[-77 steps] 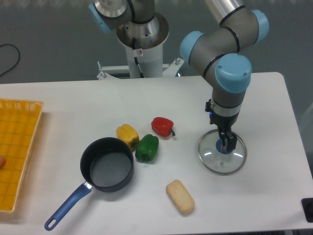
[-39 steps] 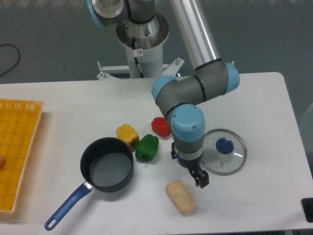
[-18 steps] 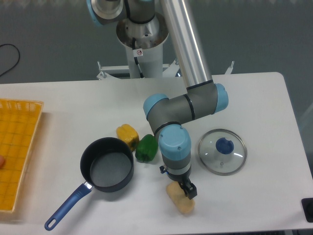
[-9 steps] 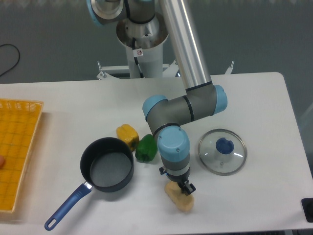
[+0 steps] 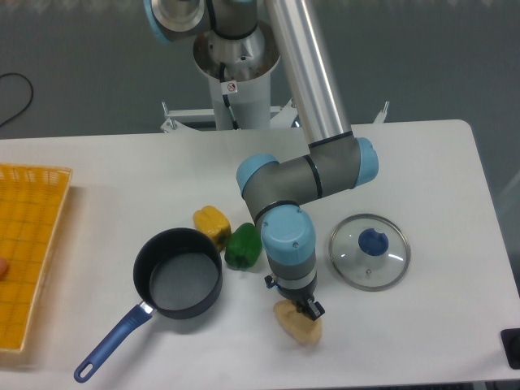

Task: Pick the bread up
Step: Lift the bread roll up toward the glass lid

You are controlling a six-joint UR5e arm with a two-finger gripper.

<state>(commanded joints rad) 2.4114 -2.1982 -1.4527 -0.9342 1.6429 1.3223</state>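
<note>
The bread (image 5: pixel 294 327), a pale tan oblong roll, is at the front middle of the white table. My gripper (image 5: pixel 302 310) points straight down onto its upper end and hides that part. The fingers are closed against the roll's sides. The roll looks slightly tilted and raised off the table under the gripper.
A dark pot with a blue handle (image 5: pixel 177 282) stands to the left. A green pepper (image 5: pixel 244 246) and a yellow pepper (image 5: pixel 212 223) lie close behind it. A glass lid with a blue knob (image 5: pixel 369 251) lies to the right. A yellow basket (image 5: pixel 24 252) is at the far left.
My gripper moved from the lid across to the bread, came down on it and closed. In the last half second the roll has shifted slightly upward with the gripper.
</note>
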